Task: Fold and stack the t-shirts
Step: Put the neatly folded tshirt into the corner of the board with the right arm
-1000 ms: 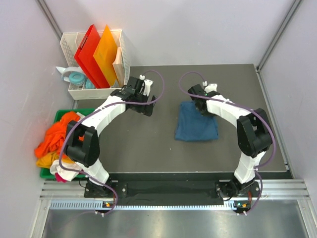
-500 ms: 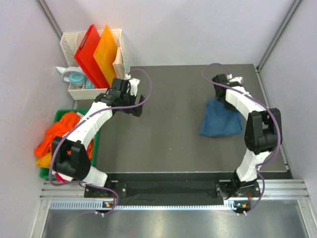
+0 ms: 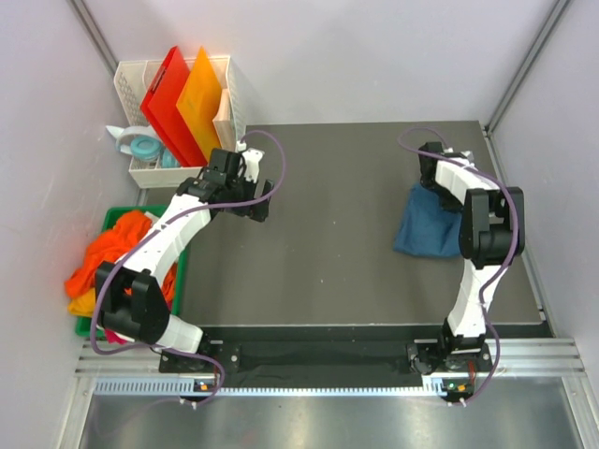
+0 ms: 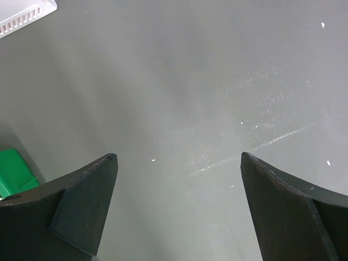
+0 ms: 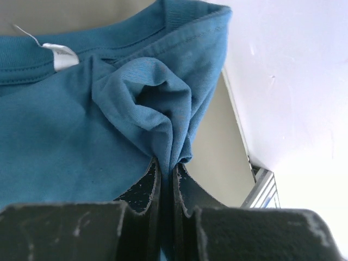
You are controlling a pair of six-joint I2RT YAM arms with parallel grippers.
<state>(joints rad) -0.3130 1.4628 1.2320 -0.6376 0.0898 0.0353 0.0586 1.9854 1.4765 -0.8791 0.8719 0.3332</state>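
right gripper [image 5: 166,169]: jaws pressed almost together on a bunched pinch of the blue shirt, just below its ribbed collar; the wall and the table's edge rail are close by on the right.
left gripper [image 4: 177,156]: fingers spread wide with nothing between them, over bare table [image 3: 328,243], near the white basket.
blue shirt [image 3: 426,226]: a folded rectangle lying at the right side of the table, close to its right edge and beside the right arm; its far end meets the right gripper.
tag [image 5: 61,54]: a small pale tab sewn at the collar seam with a loose white thread beside it; no print or brand can be read on it.
other shirts [image 3: 108,257]: orange, yellow and white ones heaped together, spilling over the rim of the bin.
bin [image 3: 122,217]: green, off the table's left edge, well apart from the blue shirt.
basket [image 3: 140,174]: white lattice, at the far left corner; it holds the boards, and something teal sits in its left part.
boards: one red [image 3: 167,98], one orange [image 3: 201,94], both standing tilted side by side.
writing: none can be read in any view.
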